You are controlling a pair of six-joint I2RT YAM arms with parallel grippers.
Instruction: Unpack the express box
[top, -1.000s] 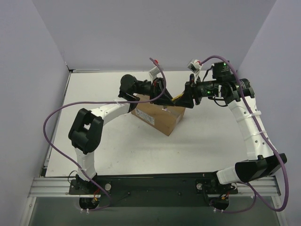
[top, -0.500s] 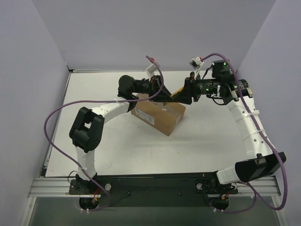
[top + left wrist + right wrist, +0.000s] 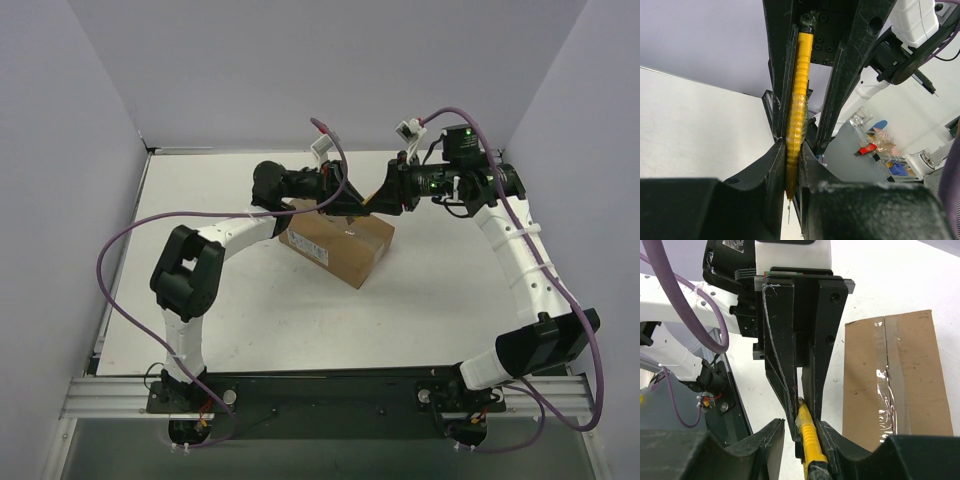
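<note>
Box: the cardboard box [image 3: 335,250] lies on the table [image 3: 250,320] toward the back and middle, turned askew to the table edges, flaps down.
Seam: clear tape [image 3: 885,370] runs along the centre seam and is unbroken where it shows.
Left claw: the left gripper [image 3: 791,165] is clamped on a yellow knife [image 3: 797,100], its fingertips pinching the handle.
Right claw: the right gripper [image 3: 807,440] has a finger on each side of the same knife; I cannot tell whether they press on it.
Meeting point: both claws face each other above the box's far edge, nearly nose to nose.
Edges: the box sits well apart from the left wall [image 3: 60,200] and the back wall [image 3: 330,70].
Room: bare tabletop shows on every side of the box, widest toward the near rail [image 3: 320,395].
Top view only: the whole table and both arms arching inward.
Right wrist and partly top view: the taped seam.
Left wrist only: the knife's full length running up between the right claw's fingers.
</note>
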